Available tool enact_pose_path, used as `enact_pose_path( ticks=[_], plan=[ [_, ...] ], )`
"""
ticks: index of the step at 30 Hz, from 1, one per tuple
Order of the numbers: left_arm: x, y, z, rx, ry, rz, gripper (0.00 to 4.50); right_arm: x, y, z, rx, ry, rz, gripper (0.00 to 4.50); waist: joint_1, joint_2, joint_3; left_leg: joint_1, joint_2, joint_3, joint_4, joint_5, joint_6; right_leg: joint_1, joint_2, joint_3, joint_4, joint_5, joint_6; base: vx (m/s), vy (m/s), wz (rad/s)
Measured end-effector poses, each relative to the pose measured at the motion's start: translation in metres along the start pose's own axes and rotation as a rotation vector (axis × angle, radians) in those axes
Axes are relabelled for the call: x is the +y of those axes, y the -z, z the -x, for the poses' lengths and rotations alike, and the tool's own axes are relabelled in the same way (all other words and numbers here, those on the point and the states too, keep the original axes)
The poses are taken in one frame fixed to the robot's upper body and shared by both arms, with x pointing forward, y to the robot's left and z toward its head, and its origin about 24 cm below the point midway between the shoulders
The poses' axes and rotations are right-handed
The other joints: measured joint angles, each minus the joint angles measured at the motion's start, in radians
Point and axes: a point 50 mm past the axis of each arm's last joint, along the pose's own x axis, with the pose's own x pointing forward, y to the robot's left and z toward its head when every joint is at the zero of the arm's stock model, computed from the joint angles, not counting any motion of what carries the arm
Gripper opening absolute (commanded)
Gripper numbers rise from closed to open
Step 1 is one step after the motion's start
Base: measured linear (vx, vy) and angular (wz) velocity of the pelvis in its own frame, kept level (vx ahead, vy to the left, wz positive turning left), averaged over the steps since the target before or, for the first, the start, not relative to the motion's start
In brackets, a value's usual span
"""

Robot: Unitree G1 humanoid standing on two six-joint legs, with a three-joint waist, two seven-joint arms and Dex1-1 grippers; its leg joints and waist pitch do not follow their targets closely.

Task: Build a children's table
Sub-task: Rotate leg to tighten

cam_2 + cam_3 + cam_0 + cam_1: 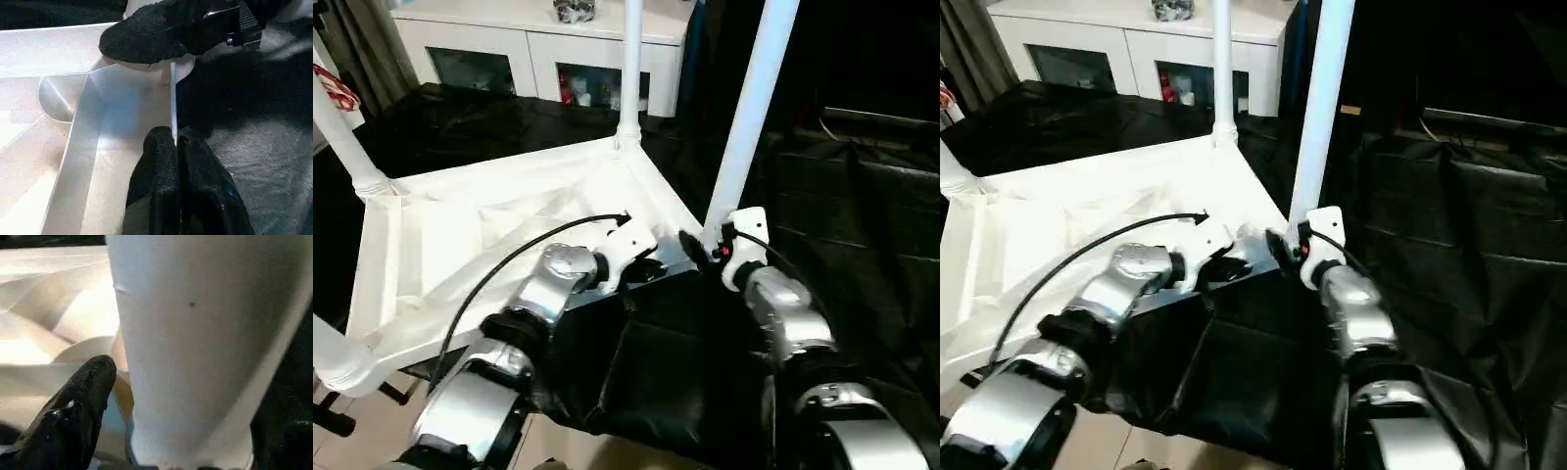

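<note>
The children's table lies upside down on black cloth, its ribbed white top (460,245) facing up. Three white legs stand in corner sockets: a far one (631,69), a left one (342,137) and a near right one (752,108). A fourth shows at the lower left (333,362). My left gripper (173,139) is shut on the top's thin near rim (172,98), beside the near right corner. My right gripper (705,247) is open around the foot of the near right leg (195,333). One black finger (83,401) stands a small gap from that leg.
A white cabinet with glass doors (538,49) stands at the back. Crumpled black cloth (862,225) covers the surface to the right and in front. A black cable (499,269) loops over my left forearm. Light floor shows at the lower left.
</note>
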Motion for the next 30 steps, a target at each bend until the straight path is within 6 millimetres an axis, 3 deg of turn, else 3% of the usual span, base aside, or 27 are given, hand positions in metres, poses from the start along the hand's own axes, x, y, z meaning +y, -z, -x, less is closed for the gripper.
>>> enact_pose_path(
  ticks=[6, 14, 19, 23, 30],
  plan=[
    [0.000, 0.008, 0.015, -0.001, 0.105, -0.027, 0.00, 0.001, 0.005, 0.018, 0.035, -0.233, 0.087, 3.92, 0.012, -0.001, 0.000, 0.000, 0.001, 0.000, 0.001, 0.000, 0.000, 0.000, 0.000, 0.000, 0.001, 0.000, 0.000, 0.000, 0.000, 0.00],
    [0.000, 0.009, 0.017, 0.000, 0.115, -0.025, 0.00, 0.002, 0.005, 0.019, 0.035, -0.255, 0.086, 3.92, 0.012, -0.001, 0.001, 0.000, 0.000, 0.000, 0.002, 0.000, 0.000, 0.000, 0.000, 0.000, 0.001, 0.000, 0.000, 0.000, 0.000, 0.00],
    [0.000, 0.014, 0.034, 0.019, 0.252, -0.058, 0.00, -0.002, 0.002, 0.049, 0.127, -0.557, 0.165, 3.92, 0.021, -0.002, 0.002, -0.003, 0.001, 0.000, 0.001, 0.001, 0.001, -0.001, 0.000, -0.001, 0.000, -0.001, 0.001, 0.000, 0.000, 0.00],
    [-0.001, 0.017, 0.040, 0.025, 0.307, -0.069, 0.00, 0.001, 0.002, 0.055, 0.156, -0.656, 0.170, 3.53, 0.026, -0.005, 0.003, -0.004, 0.001, 0.000, 0.003, 0.000, 0.000, -0.001, 0.000, -0.001, 0.000, -0.001, 0.000, 0.000, 0.000, 0.00],
    [-0.002, 0.017, 0.042, 0.023, 0.321, -0.072, 0.00, 0.002, 0.001, 0.054, 0.155, -0.659, 0.180, 3.05, 0.032, -0.006, 0.004, -0.004, 0.001, 0.000, 0.003, 0.000, 0.000, -0.001, 0.000, -0.001, 0.000, -0.001, 0.000, 0.000, 0.000, 0.00]
  ],
)
